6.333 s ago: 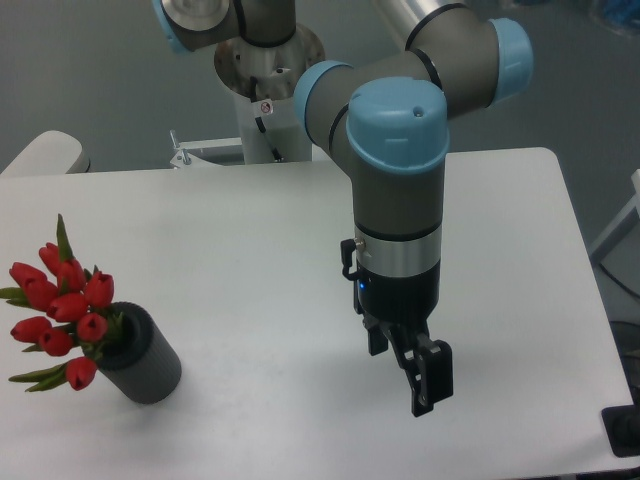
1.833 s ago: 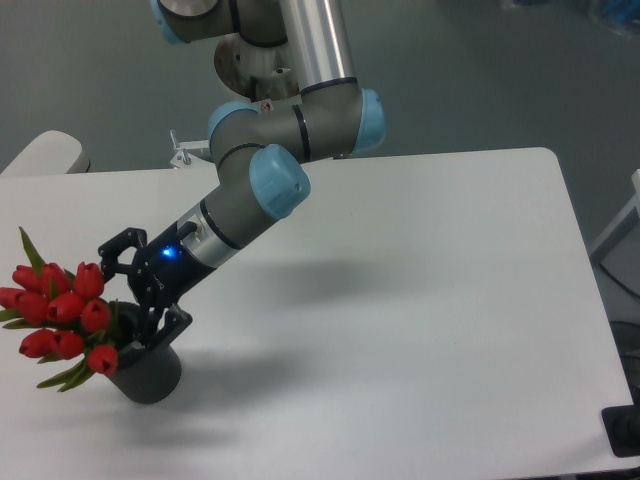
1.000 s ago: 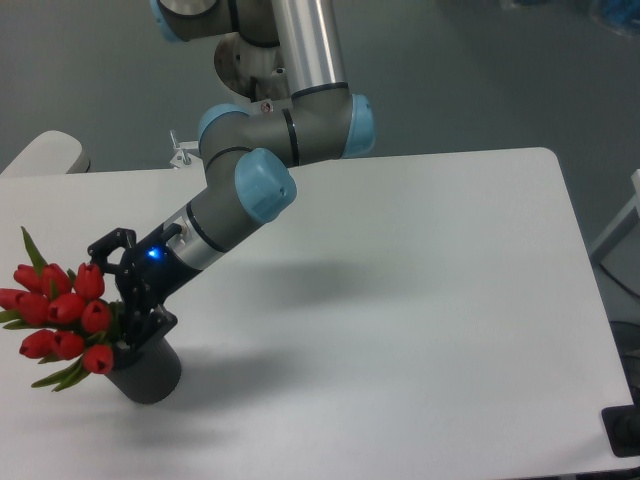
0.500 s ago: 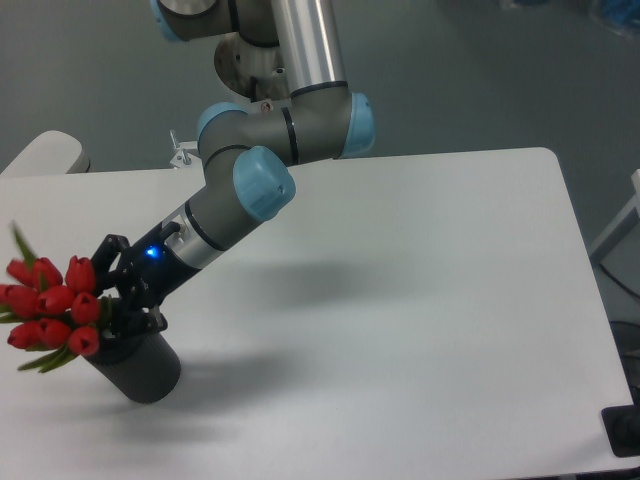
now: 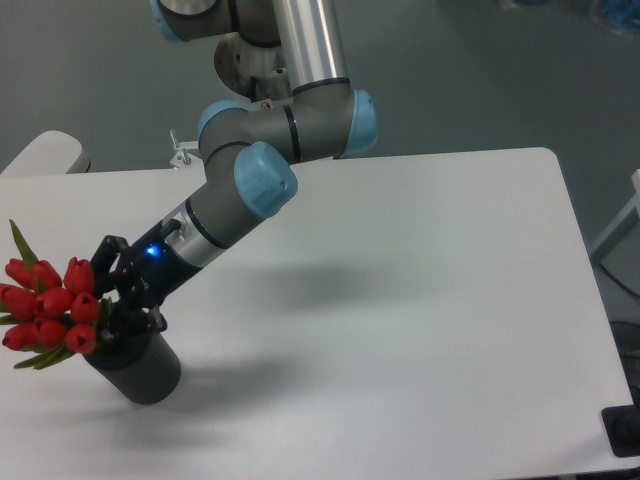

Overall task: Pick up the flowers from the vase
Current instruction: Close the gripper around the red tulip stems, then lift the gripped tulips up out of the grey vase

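Flowers (image 5: 50,305): red tulip buds with green leaves, sitting at the lower left of the frame and leaning out to the left over the mouth of the vase (image 5: 135,365). Stems are hiding behind the fingers, so their depth inside the vase cannot be told.

Vase: dark grey cylinder, standing upright on the white table (image 5: 420,300) at the lower left.

Gripper (image 5: 118,297): reaching in from the upper right at a slant, fingers closing on the flowers just above the vase rim, pressing in beside the buds.

Step in hand, by judgement: drawing the bunch free of the vase. Doing it well is calling for a pull along the line of the stems, up and to the left, rather than sideways, which is risking dragging or toppling the vase. Grip is wanting to be firm yet gentle, as the stems look soft.
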